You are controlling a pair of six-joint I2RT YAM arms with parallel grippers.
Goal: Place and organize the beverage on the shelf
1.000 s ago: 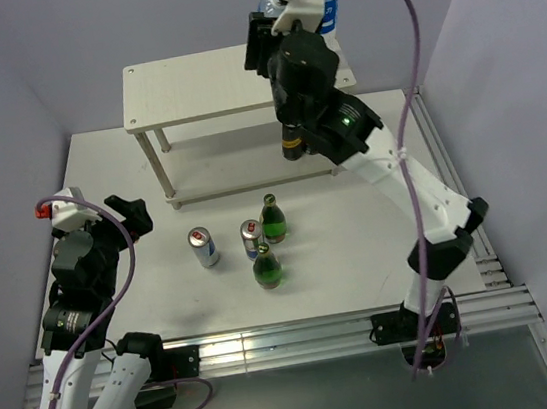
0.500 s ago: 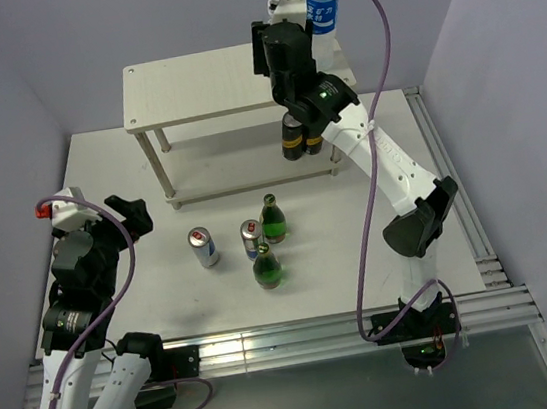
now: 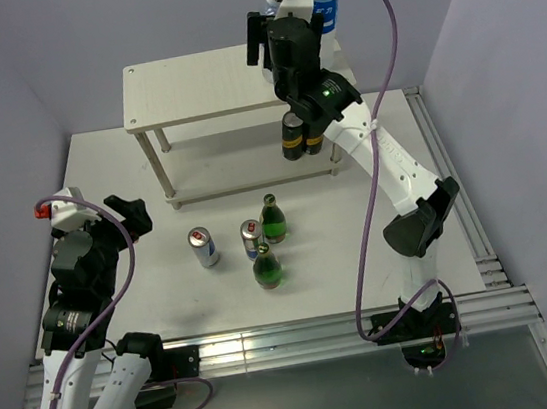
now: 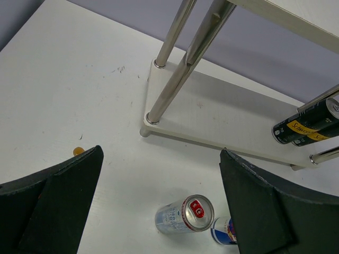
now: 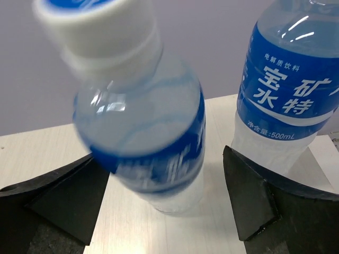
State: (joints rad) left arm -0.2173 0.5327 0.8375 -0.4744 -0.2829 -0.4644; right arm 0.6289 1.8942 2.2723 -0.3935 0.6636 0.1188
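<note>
Pale lilac walls [image 3: 12, 57] box in a white table [image 3: 379, 241], and at its far side stands the shelf [image 3: 197, 83], two cream boards on thin metal legs. Your right gripper [image 5: 159, 156] is up at the top board's far right corner, fingers spread either side of a water bottle [image 5: 148, 121]. That bottle is smeared with blur and leans left at the cap, with its base down on the board. There's a clear gap to the right-hand finger; on the other side I cannot tell whether finger and label touch. So you're not squeezing it. Just to its right a second water bottle [image 5: 286, 90] stands upright on the same board, near but apart. On the lower board, at the right end, two black cans [image 3: 295, 136] sit side by side. Out front on the table, two green bottles [image 3: 273, 220] and two silver cans [image 3: 203, 246] stand in a loose cluster near the middle. Your left gripper [image 4: 160, 153] hangs over the left side of the table, jaws wide apart with nothing between them, looking down on the silver cans and the shelf's left legs.
</note>
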